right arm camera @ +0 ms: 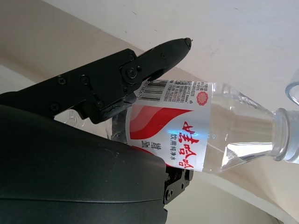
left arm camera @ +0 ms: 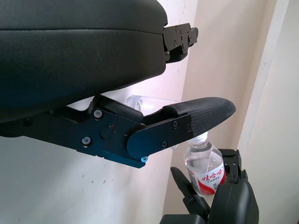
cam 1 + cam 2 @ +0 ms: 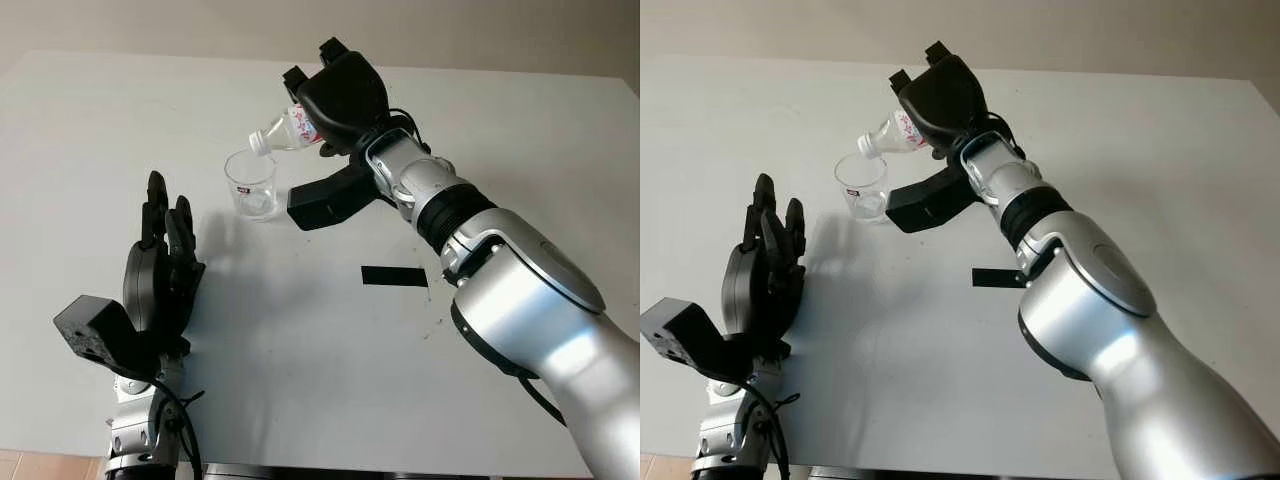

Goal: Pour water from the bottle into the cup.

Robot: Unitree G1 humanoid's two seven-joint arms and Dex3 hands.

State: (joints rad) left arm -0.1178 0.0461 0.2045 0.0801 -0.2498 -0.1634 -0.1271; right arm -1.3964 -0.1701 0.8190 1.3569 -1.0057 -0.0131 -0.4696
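**Bottle tipped over the cup on the white table**

While the white table [image 3: 300,370] is spreading across the whole scene as the biggest thing in view, the silver right arm [image 3: 520,290] is reaching in from the bottom right and crossing it toward the far middle. The left arm [image 3: 135,430] is standing at the bottom left, and the left hand [image 3: 160,270] is sitting open above the near left part of the table, holding nothing, well apart from the cup. The right hand [image 3: 340,95] is gripping the bottle [image 3: 288,130] around its labelled middle, its black fingers [image 1: 140,70] closing over the red and white label. The bottle is lying tilted close to level, its neck pointing toward the robot's left and sloping slightly down, with clear water showing inside it in the right wrist view. The bottle's mouth is hanging just above the rim of the cup [image 3: 250,185]. The cup, clear and upright, is standing on the table beside and a little below the right hand. A short strip of black tape [image 3: 394,276] is lying flat on the table near the right forearm.
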